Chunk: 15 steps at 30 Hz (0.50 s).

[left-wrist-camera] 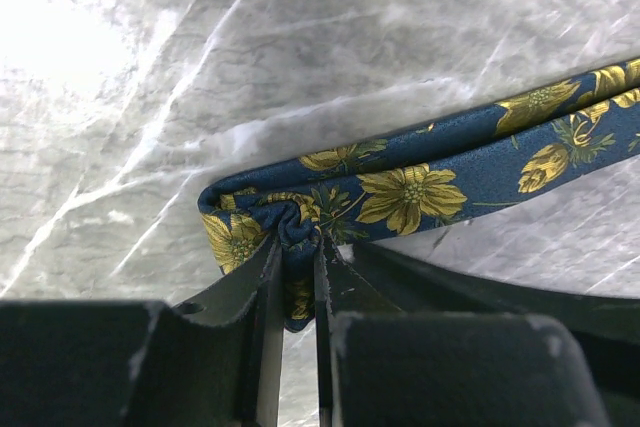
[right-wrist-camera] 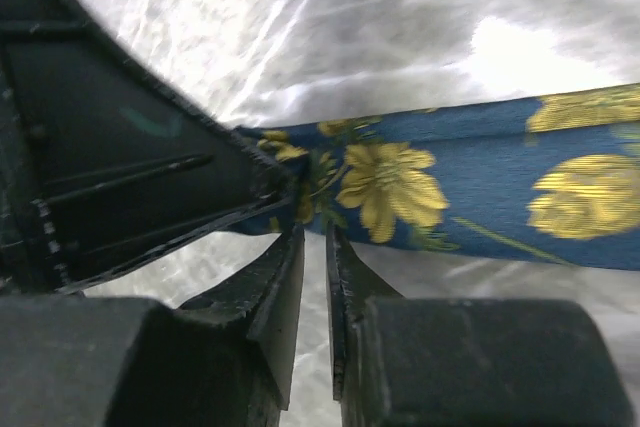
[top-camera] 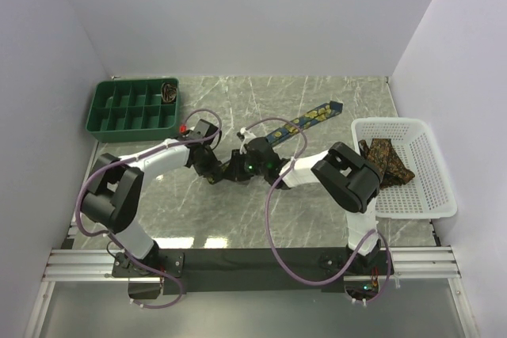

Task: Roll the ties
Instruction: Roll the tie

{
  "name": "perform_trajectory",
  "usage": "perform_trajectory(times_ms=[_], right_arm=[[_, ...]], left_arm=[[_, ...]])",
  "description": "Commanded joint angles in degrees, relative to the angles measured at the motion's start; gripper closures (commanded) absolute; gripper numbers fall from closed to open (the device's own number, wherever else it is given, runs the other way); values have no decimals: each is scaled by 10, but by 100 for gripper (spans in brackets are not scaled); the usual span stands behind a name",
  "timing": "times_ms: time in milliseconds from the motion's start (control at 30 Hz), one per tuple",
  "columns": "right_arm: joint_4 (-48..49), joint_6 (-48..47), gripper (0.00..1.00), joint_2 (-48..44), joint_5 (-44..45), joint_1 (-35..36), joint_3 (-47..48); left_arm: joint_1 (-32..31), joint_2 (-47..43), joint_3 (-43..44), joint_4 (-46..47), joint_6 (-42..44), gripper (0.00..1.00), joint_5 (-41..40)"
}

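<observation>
A dark navy tie (top-camera: 305,122) with yellow flowers lies slanted across the marble table, its pointed end at the back right. Its near end is folded over and bunched (left-wrist-camera: 285,219). My left gripper (left-wrist-camera: 298,247) is shut on that bunched fold, with fabric pinched between its jaws. My right gripper (right-wrist-camera: 315,232) stands slightly open right beside it, its tips at the tie's (right-wrist-camera: 480,187) edge and nothing between them. In the top view the two grippers (top-camera: 228,170) (top-camera: 242,162) meet at the table's middle. Brown ties (top-camera: 386,160) lie in the basket.
A white mesh basket (top-camera: 392,122) stands at the right edge. A green compartment tray (top-camera: 127,128) sits at the back left, with a rolled brown tie (top-camera: 169,93) in its back right compartment. White walls close in the table on three sides.
</observation>
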Motion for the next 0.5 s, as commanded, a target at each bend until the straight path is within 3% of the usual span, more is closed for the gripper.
perform_trajectory(times_ms=[0, 300, 467], right_arm=[[21, -5, 79, -19, 8, -23, 10], [82, 2, 78, -17, -15, -26, -18], [138, 13, 70, -26, -21, -25, -61]], left_arm=[[-4, 31, -2, 9, -1, 99, -5], [-5, 52, 9, 14, 2, 99, 2], [-5, 60, 14, 21, 2, 83, 8]])
